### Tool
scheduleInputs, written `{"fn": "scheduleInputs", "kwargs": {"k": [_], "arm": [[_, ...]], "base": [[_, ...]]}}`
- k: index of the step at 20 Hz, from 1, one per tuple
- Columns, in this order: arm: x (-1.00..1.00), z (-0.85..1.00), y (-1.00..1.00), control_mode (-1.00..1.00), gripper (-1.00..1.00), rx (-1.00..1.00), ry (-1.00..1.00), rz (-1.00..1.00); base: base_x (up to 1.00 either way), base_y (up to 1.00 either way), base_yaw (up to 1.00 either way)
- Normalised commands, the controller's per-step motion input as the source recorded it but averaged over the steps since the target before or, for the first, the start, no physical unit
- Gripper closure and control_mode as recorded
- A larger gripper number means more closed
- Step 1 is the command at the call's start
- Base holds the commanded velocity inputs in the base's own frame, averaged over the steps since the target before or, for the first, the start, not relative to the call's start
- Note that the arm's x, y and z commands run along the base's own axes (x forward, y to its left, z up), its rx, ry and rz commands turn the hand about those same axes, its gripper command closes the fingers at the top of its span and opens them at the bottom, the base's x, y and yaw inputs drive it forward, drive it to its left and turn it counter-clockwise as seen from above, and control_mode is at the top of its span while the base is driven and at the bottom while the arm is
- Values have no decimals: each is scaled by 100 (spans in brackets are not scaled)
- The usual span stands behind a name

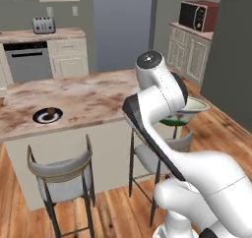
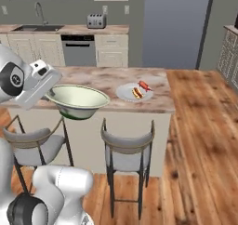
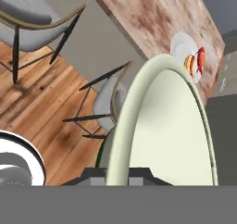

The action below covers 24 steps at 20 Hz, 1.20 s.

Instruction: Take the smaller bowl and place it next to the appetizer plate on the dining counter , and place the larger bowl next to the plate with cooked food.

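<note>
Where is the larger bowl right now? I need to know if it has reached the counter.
In the right base view the larger bowl hangs in the gripper at the dining counter's near edge, above a stool, left of the plate with cooked food.

Two grey-seated bar stools stand on the wood floor below the end effector, one (image 2: 128,149) under it toward its right, the other (image 2: 32,142) just beneath it on its left. Well beyond it, against the far wall, a silver toaster (image 2: 96,20) sits above a dishwasher (image 2: 79,49), with a sink faucet (image 2: 39,12) further left. A red-sided microwave (image 1: 198,14) stands on a cabinet far off to its right.
</note>
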Motion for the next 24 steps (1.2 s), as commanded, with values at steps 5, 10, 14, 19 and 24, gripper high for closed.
{"fn": "scheduleInputs", "kwargs": {"k": [5, 10, 14, 19, 24], "arm": [[0, 0, 0, 100, 100, 0, 0, 0], [16, -2, 0, -100, 100, 0, 2, 1], [93, -22, 0, -100, 100, 0, 2, 0], [100, -50, 2, -100, 100, -3, 0, 0], [98, -68, 0, -100, 100, -9, 0, 0]], "base": [[88, -17, 45], [75, 0, 16], [0, 0, 0], [0, 0, 0], [0, 0, 0]]}}
